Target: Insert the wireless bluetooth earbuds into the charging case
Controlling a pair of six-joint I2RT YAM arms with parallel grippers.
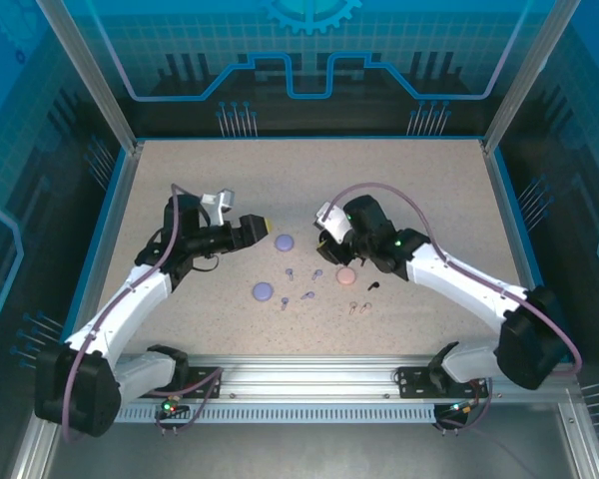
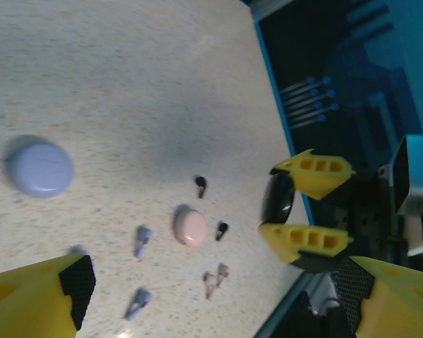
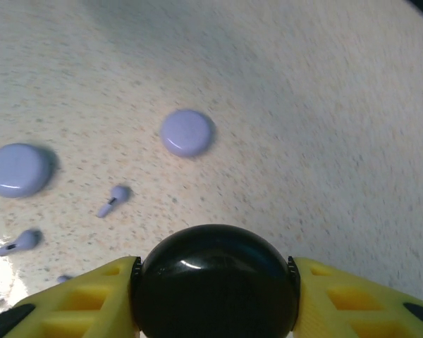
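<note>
earbuds (image 1: 306,295) lie on the table (image 1: 419,190) among three round cases (image 1: 263,290), a fourth case (image 3: 215,278) in the right pincer (image 3: 215,299).

The left arm (image 1: 130,299) and the right arm (image 1: 459,274) are white tubes with big black joints. A thin purple cable (image 1: 377,185) loops along each. The fingers (image 3: 352,303) are yellow with holes. Tiny green lights (image 1: 396,240) glow.

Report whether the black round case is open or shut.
Shut: the glossy black round case, clamped by the right gripper, shows one unbroken dome, no raised lid.

Speckled table (image 1: 399,180) — round cases (image 1: 283,242), tiny earbuds (image 1: 306,295) scattered.
</note>
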